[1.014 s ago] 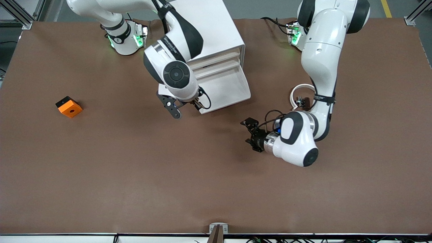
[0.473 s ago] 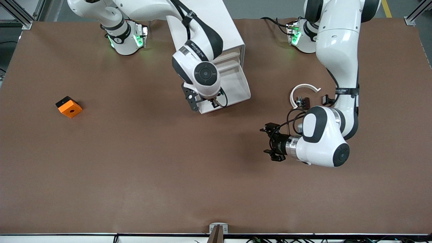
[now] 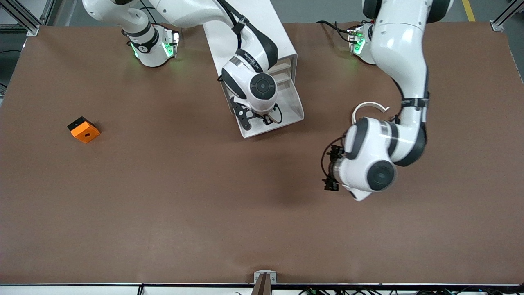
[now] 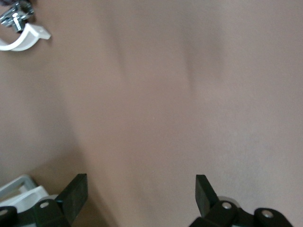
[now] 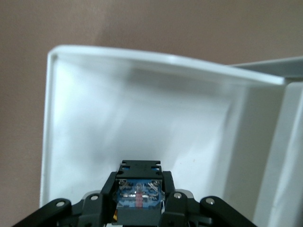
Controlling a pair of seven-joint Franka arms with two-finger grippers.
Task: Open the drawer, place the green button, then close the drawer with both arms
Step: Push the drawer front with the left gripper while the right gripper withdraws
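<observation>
- Gripping the button (image 5: 139,195), the right gripper (image 5: 140,208) has its fingers clenched on the dark black-blue body. The body shows between them in the right wrist view, and the green cap cannot be seen.
- Reading the table in the front view as a clock face, with twelve at the robots' bases, the right gripper (image 3: 262,119) hangs at about twelve o'clock from the centre. It is over the pulled-out drawer (image 3: 291,107).
- The drawer (image 5: 142,60) is the lowest in the white cabinet (image 3: 280,39) and stands open. Its white floor and raised rim fill the right wrist view below the button.
- The like drawers above it sit pushed in, and only their pale fronts show under the right arm (image 3: 249,61).
- The left gripper (image 4: 140,196) is released, with its two black fingers (image 4: 75,191) spread wide apart and nothing between them.
- In the front view the left gripper (image 3: 331,174) hangs over bare brown table (image 3: 163,213) at about four o'clock from the centre. It is well apart from the drawer.
- A white curved ring piece (image 3: 369,106) lies on the table at about two o'clock, partly covered by the left arm (image 3: 399,61). The left wrist view shows it (image 4: 23,41) with small metal parts (image 4: 16,12) just beside it.
- An orange block with a hole (image 3: 84,130) lies at about nine o'clock, toward the right arm's end of the table.
</observation>
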